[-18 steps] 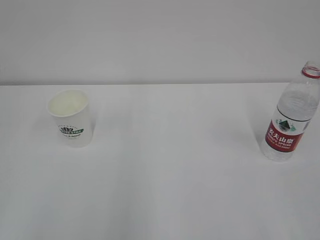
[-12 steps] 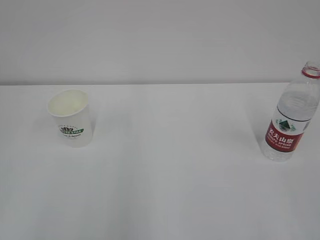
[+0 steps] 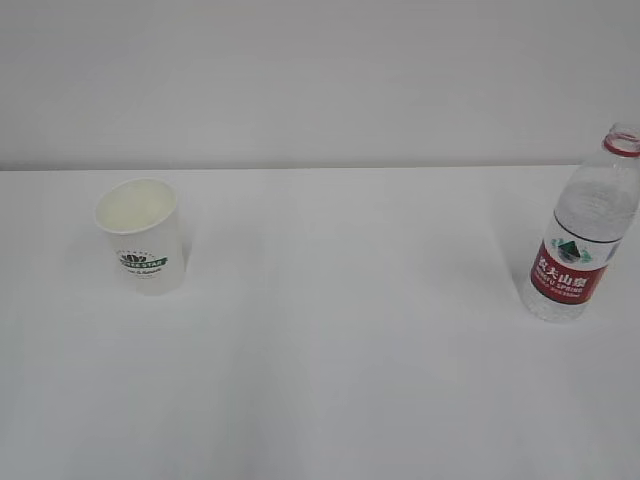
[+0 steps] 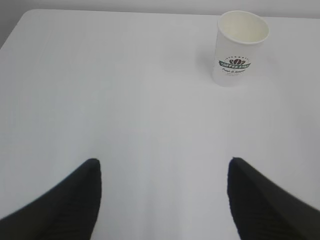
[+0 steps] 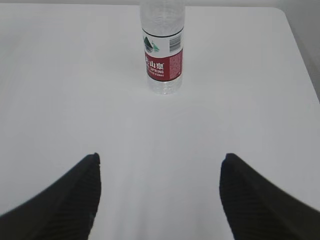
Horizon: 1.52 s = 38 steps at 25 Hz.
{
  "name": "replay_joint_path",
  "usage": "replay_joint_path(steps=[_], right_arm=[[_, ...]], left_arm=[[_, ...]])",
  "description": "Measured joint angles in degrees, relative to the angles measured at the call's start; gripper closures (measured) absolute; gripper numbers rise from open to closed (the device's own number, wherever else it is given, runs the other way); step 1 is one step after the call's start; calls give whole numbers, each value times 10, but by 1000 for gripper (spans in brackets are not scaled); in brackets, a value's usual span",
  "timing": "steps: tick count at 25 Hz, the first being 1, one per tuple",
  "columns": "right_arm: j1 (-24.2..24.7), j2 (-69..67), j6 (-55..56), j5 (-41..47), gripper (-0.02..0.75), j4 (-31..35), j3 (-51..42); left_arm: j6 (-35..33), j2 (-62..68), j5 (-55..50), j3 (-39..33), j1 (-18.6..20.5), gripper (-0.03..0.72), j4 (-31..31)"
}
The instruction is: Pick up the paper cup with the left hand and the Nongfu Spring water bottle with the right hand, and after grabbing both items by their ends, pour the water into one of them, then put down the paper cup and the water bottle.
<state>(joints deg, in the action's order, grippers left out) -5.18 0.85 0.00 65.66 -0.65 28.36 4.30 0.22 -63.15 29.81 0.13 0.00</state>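
The white paper cup [image 3: 142, 235] with a green logo stands upright on the left of the table, its mouth open and empty; the left wrist view shows the paper cup [image 4: 240, 50] far ahead and to the right of my left gripper [image 4: 164, 162], which is open with nothing between its fingers. The Nongfu Spring water bottle [image 3: 585, 230], clear with a red label and no cap, stands upright at the right edge. In the right wrist view the water bottle [image 5: 162, 47] stands ahead of my right gripper [image 5: 160, 157], also open and empty. Neither gripper shows in the exterior view.
The white table [image 3: 340, 350] runs back to a pale wall. Its rounded left corner [image 4: 30, 15] and right corner [image 5: 282, 12] show in the wrist views. A wide bare stretch lies between cup and bottle.
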Motion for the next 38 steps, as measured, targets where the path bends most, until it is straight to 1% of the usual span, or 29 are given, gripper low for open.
replay_joint_path(steps=[32,36,38], right_arm=[[0,0,0,0,181,0,0],[0,0,0,-9,181,0,5],[0,0,0,-27,181,0,10]], left_arm=[[0,0,0,0,0,123,0],[0,0,1,0,0,128,0],[0,0,6,1,0,129,-3]])
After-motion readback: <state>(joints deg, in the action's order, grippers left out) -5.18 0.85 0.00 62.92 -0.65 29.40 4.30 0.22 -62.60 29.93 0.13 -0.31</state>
